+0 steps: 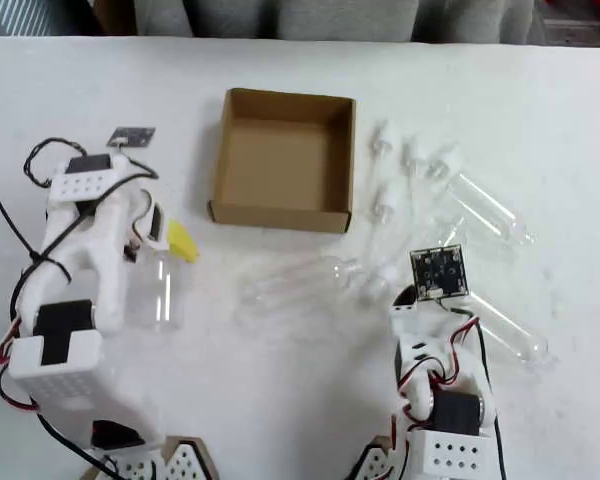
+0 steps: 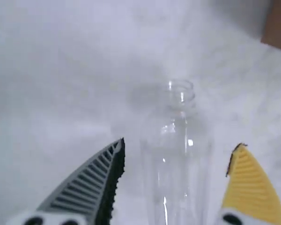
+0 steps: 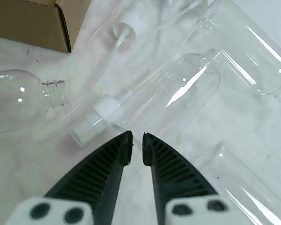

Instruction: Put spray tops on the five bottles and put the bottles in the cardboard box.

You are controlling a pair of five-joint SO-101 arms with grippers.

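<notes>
A clear bottle (image 2: 178, 154) without a top lies on the white table between the fingers of my open left gripper (image 2: 181, 143), with a gap on each side. From above, this bottle (image 1: 162, 295) lies left of the cardboard box (image 1: 285, 160), by my left gripper (image 1: 162, 245). My right gripper (image 3: 136, 139) is shut on nothing, hovering just short of a white spray top (image 3: 92, 123) and a lying bottle (image 3: 192, 79). Another bottle's open neck (image 3: 54, 91) lies beside them. Spray tops (image 1: 385, 150) lie right of the box.
More clear bottles lie scattered on the right: one (image 1: 290, 285) below the box, one (image 1: 480, 205) further right, one (image 1: 500, 325) by the right arm (image 1: 440, 400). My left wrist camera is left of the box. The box corner (image 3: 33, 21) is close.
</notes>
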